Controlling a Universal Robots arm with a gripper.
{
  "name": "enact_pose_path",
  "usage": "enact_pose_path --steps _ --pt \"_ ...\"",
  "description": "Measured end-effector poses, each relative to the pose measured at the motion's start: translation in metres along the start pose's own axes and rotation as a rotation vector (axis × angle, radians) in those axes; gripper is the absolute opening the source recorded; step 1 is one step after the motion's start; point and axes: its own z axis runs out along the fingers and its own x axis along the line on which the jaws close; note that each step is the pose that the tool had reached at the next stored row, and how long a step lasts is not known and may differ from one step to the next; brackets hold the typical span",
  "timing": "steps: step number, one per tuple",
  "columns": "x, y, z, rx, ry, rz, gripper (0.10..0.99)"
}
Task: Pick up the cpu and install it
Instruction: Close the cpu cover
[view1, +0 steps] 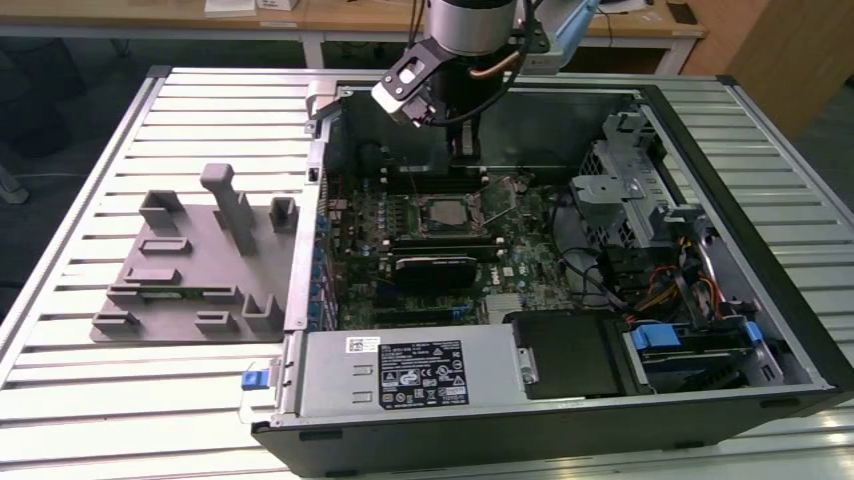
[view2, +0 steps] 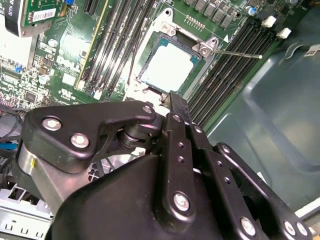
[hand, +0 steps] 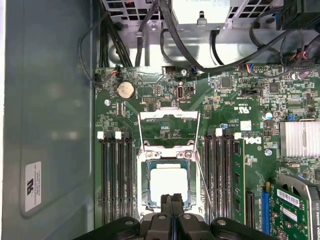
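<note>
The cpu (view1: 445, 212) (view2: 167, 65) (hand: 167, 182), a flat square chip with a shiny silver top, lies in the socket on the green motherboard (hand: 150, 95) inside the open computer case. The socket's metal frame (hand: 169, 122) is flipped open beside it, and its thin lever (hand: 204, 185) stands free. My gripper (view1: 462, 160) (view2: 177, 102) (hand: 171, 199) hangs just above the cpu's edge, apart from it. Its two black fingers are pressed together with nothing between them.
Memory slots (hand: 116, 175) flank the socket on both sides. A graphics card (hand: 295, 205), black cables (hand: 175, 40) and a drive cage (view1: 627, 190) crowd the case. A power supply (view1: 400, 370) fills its front. A grey fixture plate (view1: 200, 270) lies outside, at the exterior view's left.
</note>
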Motion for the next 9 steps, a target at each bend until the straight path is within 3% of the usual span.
enact_pose_path --steps 9 --pt "0.0 0.001 -0.0001 0.0 -0.0003 0.0 0.106"
